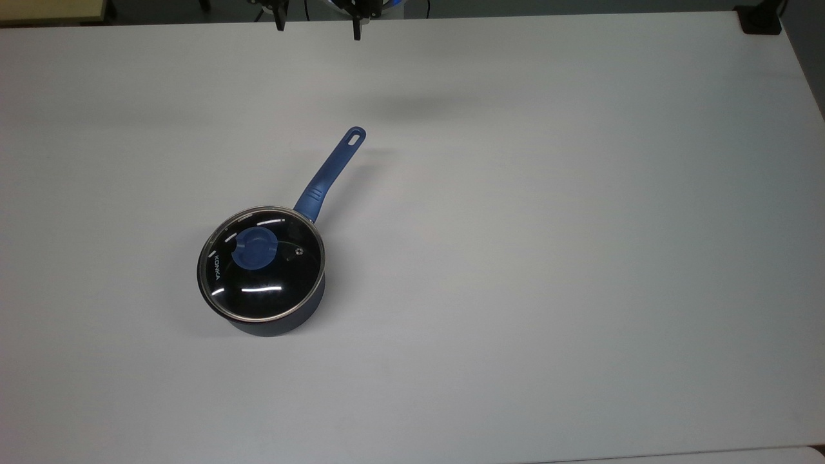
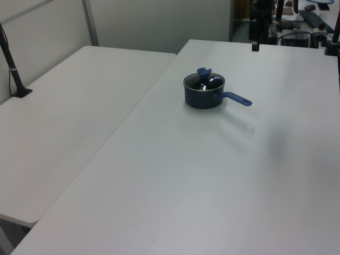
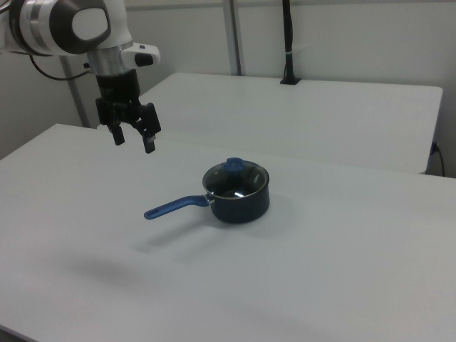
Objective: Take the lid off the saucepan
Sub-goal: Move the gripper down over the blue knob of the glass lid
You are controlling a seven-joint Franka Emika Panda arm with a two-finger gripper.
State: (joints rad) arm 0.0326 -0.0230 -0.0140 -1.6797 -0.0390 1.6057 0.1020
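White table (image 1: 515, 258) carries the saucepan (image 1: 283, 319), lid (image 1: 271, 283) on; gripper (image 3: 134, 139) fingers (image 3: 150, 146) hang spread apart above.

Arm enters from the right view's upper left, white and grey wrist pointing straight down. Tool (image 3: 134, 137) hangs in the air, two black fingers (image 3: 150, 143) spread apart, holding nothing. Top view: fingertips at upper edge.

Top view's upper edge chops off the gripper (image 1: 317, 26), just two fingertips poking in; through the lid (image 1: 261, 263), the saucepan (image 1: 283, 322) interior reads plain black
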